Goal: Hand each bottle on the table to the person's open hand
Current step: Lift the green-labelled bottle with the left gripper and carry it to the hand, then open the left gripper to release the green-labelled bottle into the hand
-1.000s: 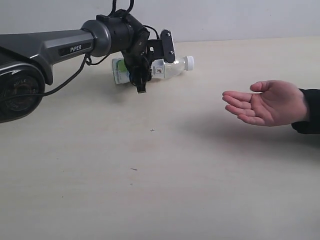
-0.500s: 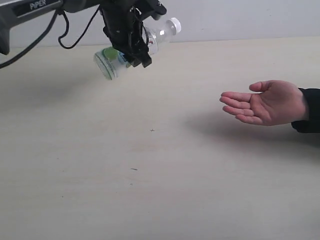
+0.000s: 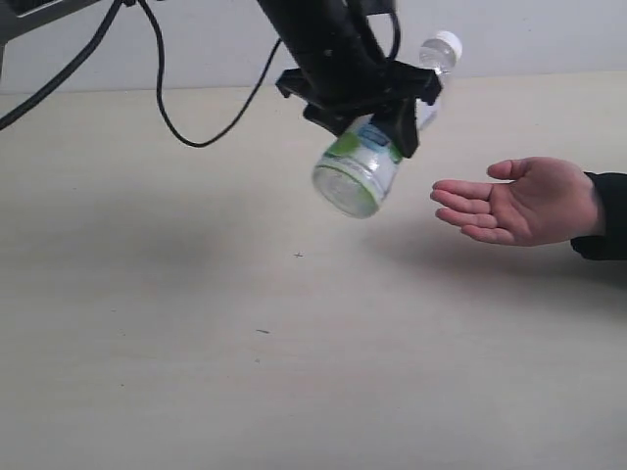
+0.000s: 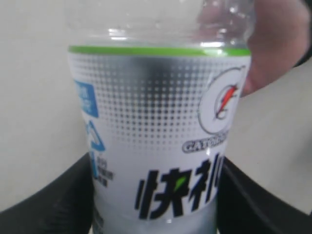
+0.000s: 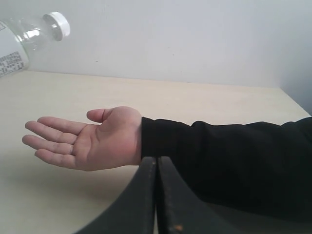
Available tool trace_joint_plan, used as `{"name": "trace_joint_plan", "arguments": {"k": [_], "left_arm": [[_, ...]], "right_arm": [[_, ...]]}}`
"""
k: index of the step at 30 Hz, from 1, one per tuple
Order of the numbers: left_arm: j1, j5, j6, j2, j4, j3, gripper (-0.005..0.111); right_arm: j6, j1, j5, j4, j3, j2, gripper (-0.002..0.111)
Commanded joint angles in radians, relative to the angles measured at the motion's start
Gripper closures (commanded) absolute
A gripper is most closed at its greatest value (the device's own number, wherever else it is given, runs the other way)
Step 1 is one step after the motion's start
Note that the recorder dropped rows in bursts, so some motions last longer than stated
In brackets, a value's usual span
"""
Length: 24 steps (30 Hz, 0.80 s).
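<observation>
As L hand [image 3: 364, 135] clamps bottle [image 3: 355, 178], jaws sit part-open.

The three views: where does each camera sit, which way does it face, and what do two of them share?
Exterior view: off the arms, above the table, looking across it to the wall; shows the left arm, its left hand clamped on a bottle.
Left wrist view: on the left wrist, looking along its fingers at the bottle's label.
Right wrist view: on the right wrist, low, facing the person's hand; the shut right hand shows.
Exterior and right wrist views share the bottle and the person's hand.
</observation>
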Motion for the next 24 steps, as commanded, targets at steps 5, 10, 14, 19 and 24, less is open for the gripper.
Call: {"name": "trace_joint_plan", "arguments": {"k": [5, 10, 14, 19, 24], "left_arm": [[-0.12, -0.151, -0.204, -0.017, -0.091, -0.002, 0.107], [-0.194, -0.299, -0.36, -0.02, -0.091, -0.002, 0.107], [-0.247, -0.424, -0.503, -0.022, -0.091, -0.002, 0.107], [-0.25, -0.401, -0.612, -0.022, -0.048, 0.017, 0.107], [-0.253, -0.404, -0.65, -0.022, -0.052, 0.122, 0.107]], "right_arm": [[0.0, -0.003, -0.008, -0.002, 0.005, -0.005, 0.108], [0.0, -0.003, -0.008, -0.002, 0.005, -0.005, 0.108], [0.0, -0.003, -0.008, -0.002, 0.005, -0.005, 0.108], [0.0, -0.003, -0.008, -0.002, 0.005, -0.005, 0.108], [0.0, -0.003, -0.008, -0.002, 0.005, -0.005, 0.108]]}}
